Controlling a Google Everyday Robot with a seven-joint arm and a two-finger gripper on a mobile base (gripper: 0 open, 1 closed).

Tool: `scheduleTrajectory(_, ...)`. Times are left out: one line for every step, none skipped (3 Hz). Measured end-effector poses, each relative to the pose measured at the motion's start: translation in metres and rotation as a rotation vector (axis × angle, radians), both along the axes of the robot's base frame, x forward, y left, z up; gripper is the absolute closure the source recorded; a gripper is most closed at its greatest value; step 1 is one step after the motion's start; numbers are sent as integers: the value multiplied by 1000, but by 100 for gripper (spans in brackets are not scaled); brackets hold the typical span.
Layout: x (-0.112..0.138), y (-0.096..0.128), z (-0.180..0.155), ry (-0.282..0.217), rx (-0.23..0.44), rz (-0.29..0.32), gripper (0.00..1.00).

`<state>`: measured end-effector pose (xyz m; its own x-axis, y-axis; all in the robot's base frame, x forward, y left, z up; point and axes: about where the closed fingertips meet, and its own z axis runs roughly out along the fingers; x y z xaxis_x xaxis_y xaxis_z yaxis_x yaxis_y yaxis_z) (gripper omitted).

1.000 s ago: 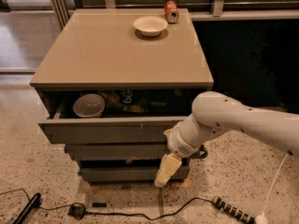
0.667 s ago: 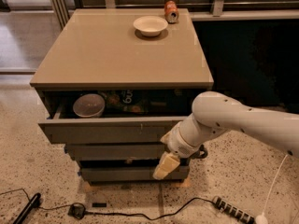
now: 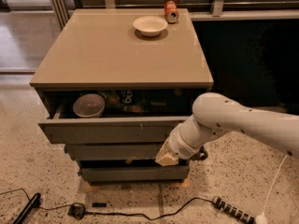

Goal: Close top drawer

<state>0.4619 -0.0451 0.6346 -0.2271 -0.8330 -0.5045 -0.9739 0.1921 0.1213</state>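
The gripper [image 3: 167,157] hangs low, and I cannot tell its grip state. The open top drawer [image 3: 107,130] lies just above it, perhaps touching, with its wide front running leftward.

The gripper [image 3: 167,157], low against the fronts [image 3: 117,151] under the drawer [image 3: 107,130], is half hidden by its wrist [image 3: 187,141]. The arm [image 3: 243,122] runs off the right edge. The drawer's back is lost in shadow; the bag [image 3: 128,101] there is a blur.
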Motion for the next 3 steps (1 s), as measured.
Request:
scheduleTrajectory(-8, 6, -23, 96, 19, -49, 99)
scheduleTrajectory(-2, 14, -38, 137, 12, -91, 100)
scheduleTrajectory(42, 12, -28, 69, 6, -147, 100)
